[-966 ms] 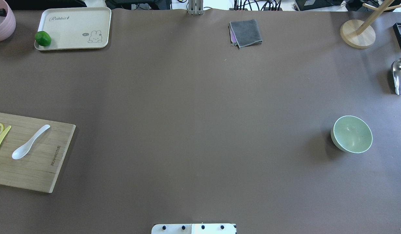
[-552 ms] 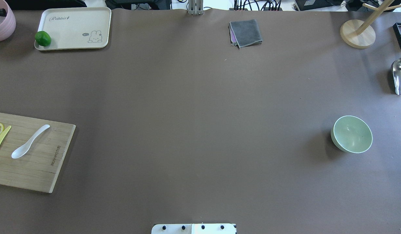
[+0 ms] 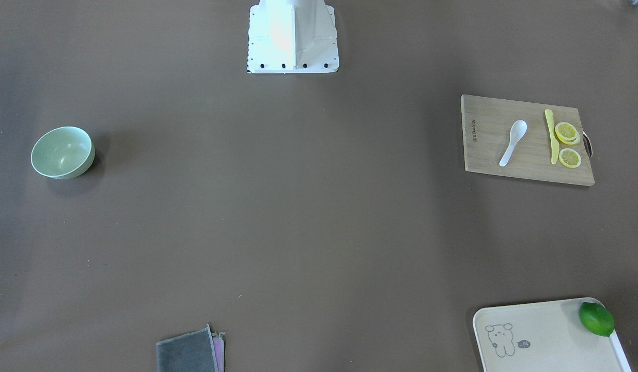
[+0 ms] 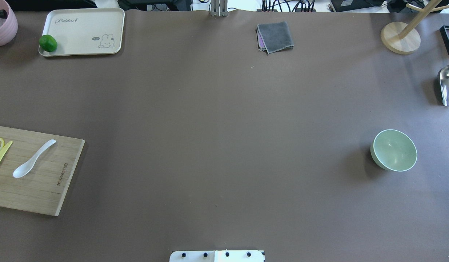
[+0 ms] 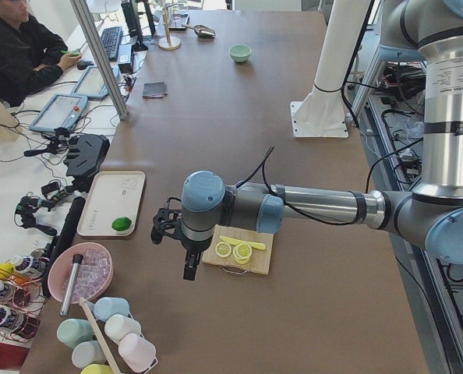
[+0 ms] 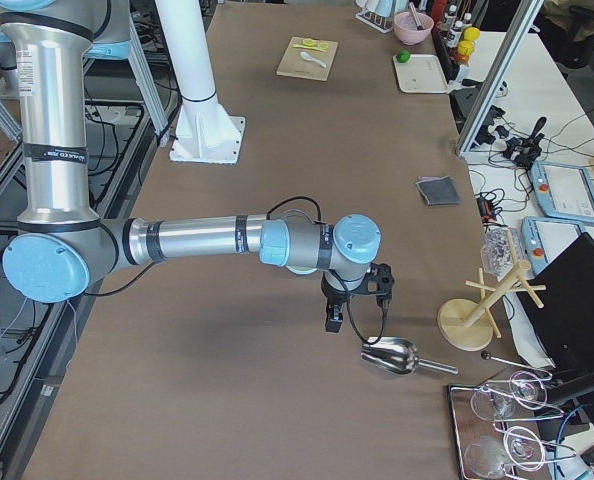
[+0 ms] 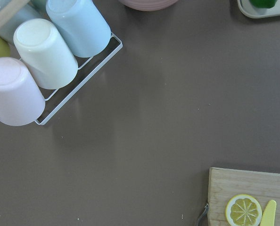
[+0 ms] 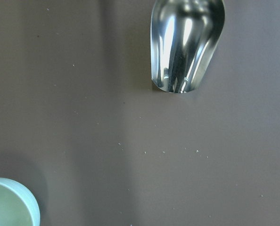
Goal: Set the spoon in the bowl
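Left hand (image 5: 189, 273) beside board (image 5: 261, 259), spoon (image 4: 32, 160) lying on it

Cameras around the cutting board (image 4: 39, 193)
Shared by overhead and opposing front views; near from left end, far from right; close-up under left wrist.

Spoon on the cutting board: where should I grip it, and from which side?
Grip the spoon by mid-handle, coming straight down, fingers across its width. It lies flat on the cutting board, scoop toward the robot; the handle is slim and apart from the yellow knife.
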Robot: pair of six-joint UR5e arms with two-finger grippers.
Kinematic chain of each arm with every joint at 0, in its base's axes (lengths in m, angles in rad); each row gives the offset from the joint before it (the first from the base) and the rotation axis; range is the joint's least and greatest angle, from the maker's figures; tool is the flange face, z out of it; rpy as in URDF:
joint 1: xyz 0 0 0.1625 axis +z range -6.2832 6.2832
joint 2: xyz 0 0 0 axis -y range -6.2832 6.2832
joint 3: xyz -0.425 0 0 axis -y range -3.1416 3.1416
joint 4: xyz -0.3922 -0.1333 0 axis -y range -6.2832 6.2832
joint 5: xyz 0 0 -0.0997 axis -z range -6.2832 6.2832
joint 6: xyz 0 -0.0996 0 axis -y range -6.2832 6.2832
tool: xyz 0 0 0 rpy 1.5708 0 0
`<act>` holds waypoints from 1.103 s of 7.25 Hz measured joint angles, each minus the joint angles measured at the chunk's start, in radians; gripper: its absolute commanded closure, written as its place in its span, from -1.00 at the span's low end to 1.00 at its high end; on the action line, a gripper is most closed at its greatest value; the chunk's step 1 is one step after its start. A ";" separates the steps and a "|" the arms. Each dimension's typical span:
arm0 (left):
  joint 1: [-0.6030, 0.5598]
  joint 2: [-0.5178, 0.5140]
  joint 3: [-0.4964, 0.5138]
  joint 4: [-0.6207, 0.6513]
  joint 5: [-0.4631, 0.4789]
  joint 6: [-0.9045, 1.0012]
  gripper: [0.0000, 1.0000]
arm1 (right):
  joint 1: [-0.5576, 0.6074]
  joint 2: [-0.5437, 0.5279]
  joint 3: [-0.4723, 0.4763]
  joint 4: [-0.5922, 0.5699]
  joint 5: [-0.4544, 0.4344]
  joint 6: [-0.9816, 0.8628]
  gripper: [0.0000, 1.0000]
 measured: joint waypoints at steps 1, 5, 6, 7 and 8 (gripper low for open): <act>0.002 -0.018 -0.019 -0.001 -0.001 -0.001 -0.96 | -0.007 0.002 0.002 0.080 0.007 0.009 -1.00; 0.008 -0.055 -0.025 -0.125 -0.005 -0.076 -0.96 | -0.194 0.059 0.010 0.218 -0.033 0.078 -1.00; 0.010 -0.057 0.008 -0.166 -0.005 -0.140 -0.96 | -0.265 0.081 0.009 0.257 -0.064 0.164 -1.00; 0.011 -0.045 0.031 -0.228 -0.005 -0.186 -0.96 | -0.310 0.087 0.010 0.311 -0.074 0.253 -1.00; 0.011 -0.029 0.049 -0.287 -0.006 -0.209 -0.96 | -0.333 0.078 0.011 0.376 -0.067 0.313 -1.00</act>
